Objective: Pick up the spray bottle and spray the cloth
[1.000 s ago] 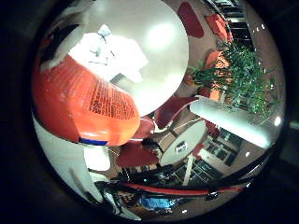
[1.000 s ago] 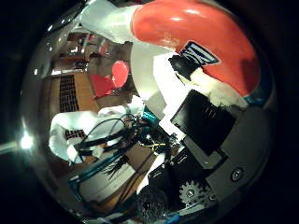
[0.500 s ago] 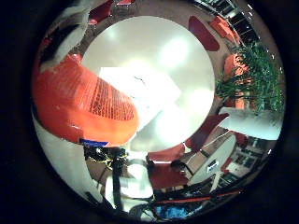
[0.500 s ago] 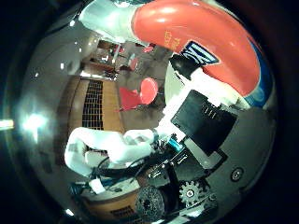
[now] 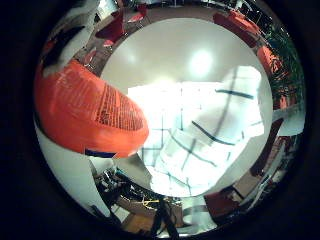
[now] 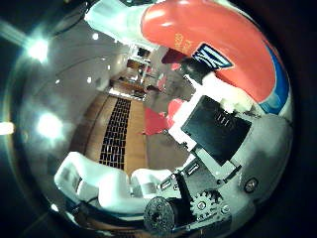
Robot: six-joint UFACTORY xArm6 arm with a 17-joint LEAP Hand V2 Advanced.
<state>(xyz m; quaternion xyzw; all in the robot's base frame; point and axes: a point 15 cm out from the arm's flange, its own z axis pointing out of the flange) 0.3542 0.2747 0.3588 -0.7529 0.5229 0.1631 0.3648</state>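
An orange spray bottle (image 5: pixel 85 120) with a white head and a blue band sits close against the palm. My right hand (image 6: pixel 213 134) is shut on it, and a white and black finger (image 6: pixel 220 94) lies across the bottle's body (image 6: pixel 213 44). A white cloth (image 5: pixel 210 135) with thin dark stripes lies crumpled on the round white table (image 5: pixel 165 60), in front of the bottle and filling much of the little finger side view. How the bottle's nozzle stands relative to the cloth is not visible.
Red chairs (image 5: pixel 240 22) ring the table, and a green plant (image 5: pixel 287 55) stands beyond them. Another red chair (image 6: pixel 156 121) stands on the grey-brown floor beside a long wooden unit with a dark grille (image 6: pixel 116 131). A white arm segment (image 6: pixel 99 183) lies near the palm.
The palm has swung toward the table; the cloth now fills far more of the view and looks closer. The bottle has stayed in the same grasp throughout.
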